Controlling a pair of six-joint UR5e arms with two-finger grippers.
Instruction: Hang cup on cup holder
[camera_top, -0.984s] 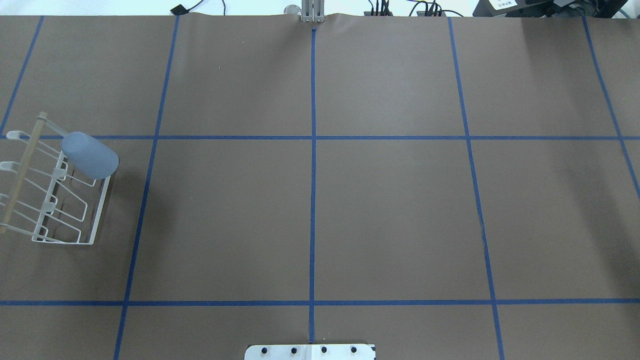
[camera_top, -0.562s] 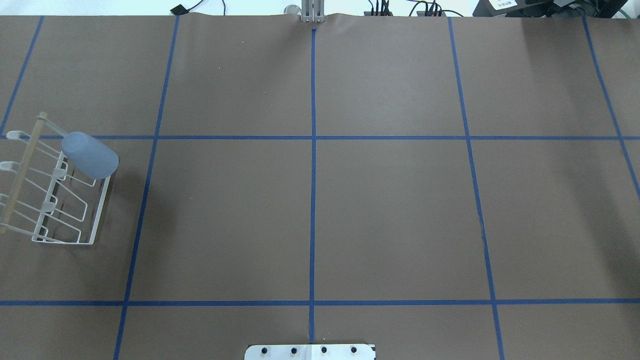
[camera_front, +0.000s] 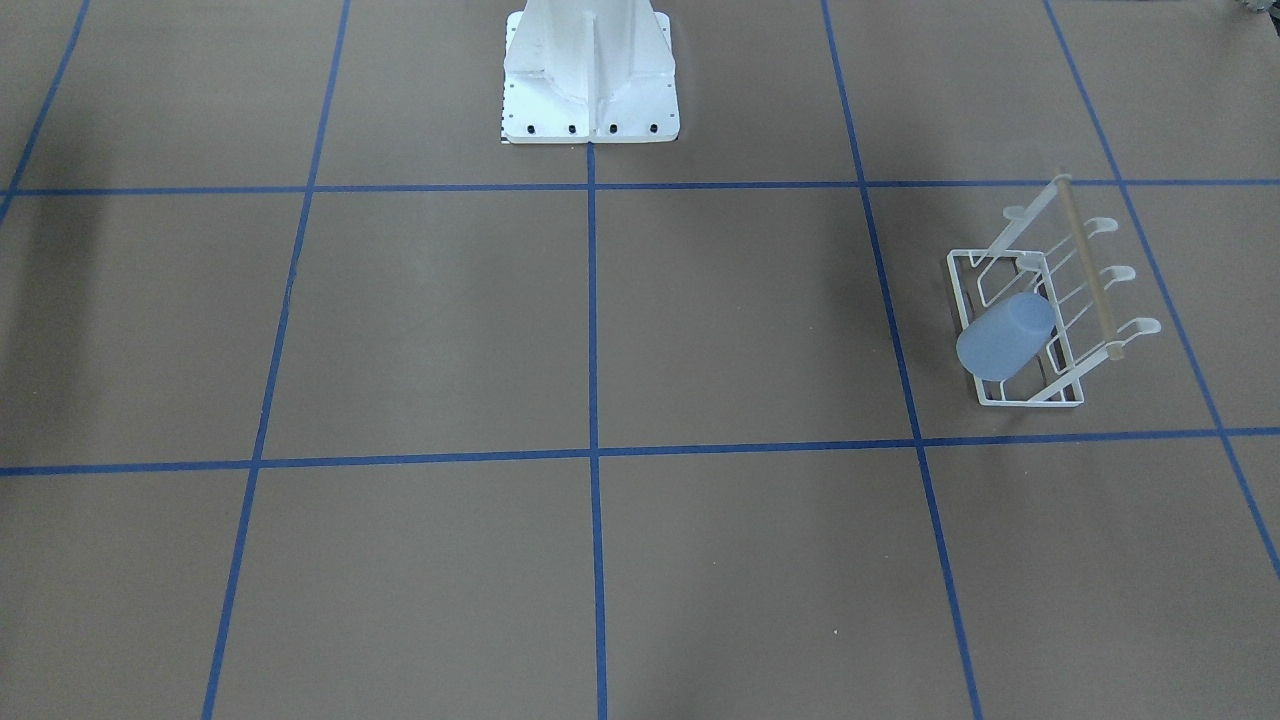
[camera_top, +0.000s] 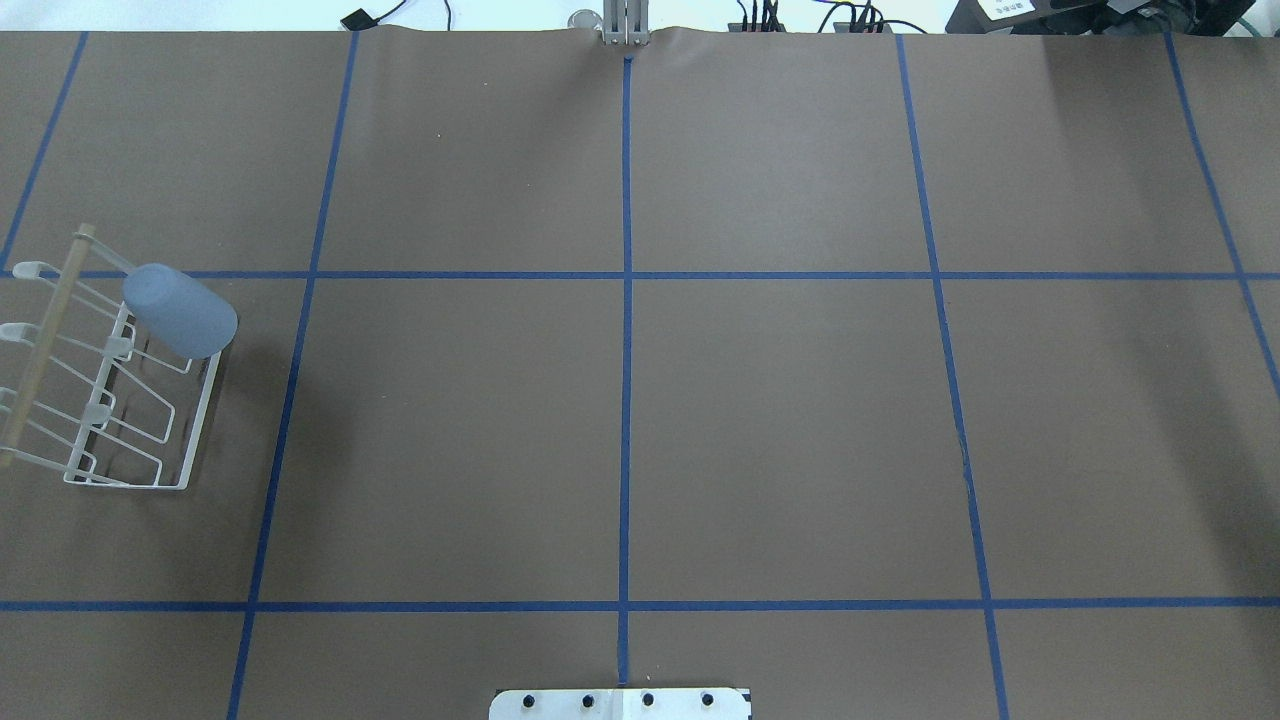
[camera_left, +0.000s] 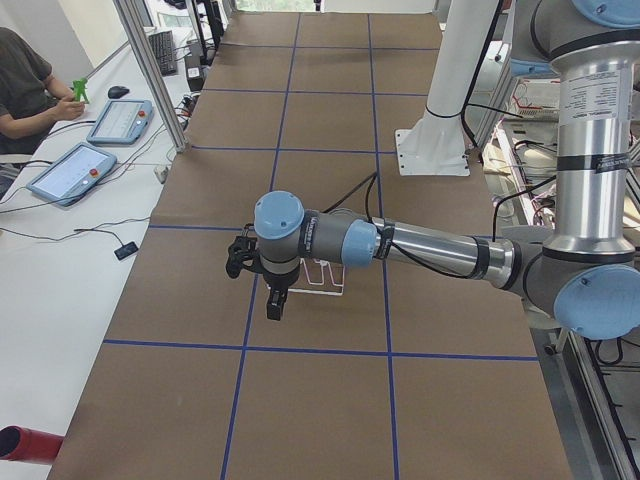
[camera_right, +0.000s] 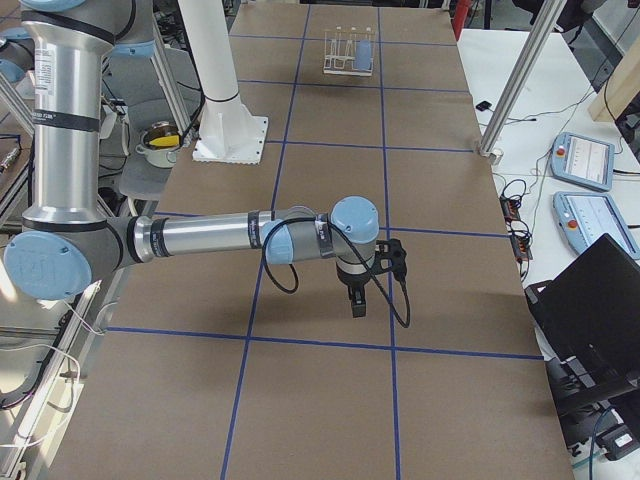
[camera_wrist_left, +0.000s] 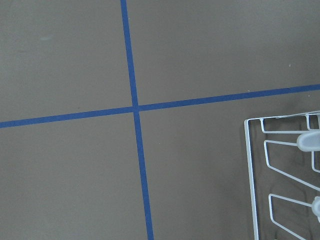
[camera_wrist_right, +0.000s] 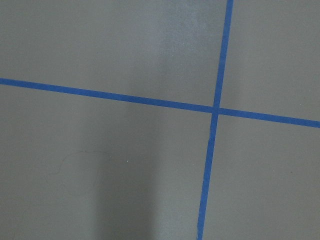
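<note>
The pale blue-grey cup (camera_top: 180, 312) sits tilted, mouth down, over a prong at the far end of the white wire cup holder (camera_top: 192, 440) at the table's left side. Both also show in the front view: the cup (camera_front: 1005, 337) and the holder (camera_front: 1030, 400). The left wrist view shows only a corner of the holder (camera_wrist_left: 250, 175). My left gripper (camera_left: 277, 305) hangs above the table beside the holder, apart from it; I cannot tell if it is open. My right gripper (camera_right: 357, 303) hangs over bare table far from the cup; I cannot tell its state.
The white robot pedestal (camera_front: 590, 70) stands at the table's near-robot edge. Blue tape lines grid the brown table. An operator (camera_left: 20, 80) and tablets (camera_left: 70, 170) are on the far side; a laptop (camera_right: 590, 300) is off the table's right end.
</note>
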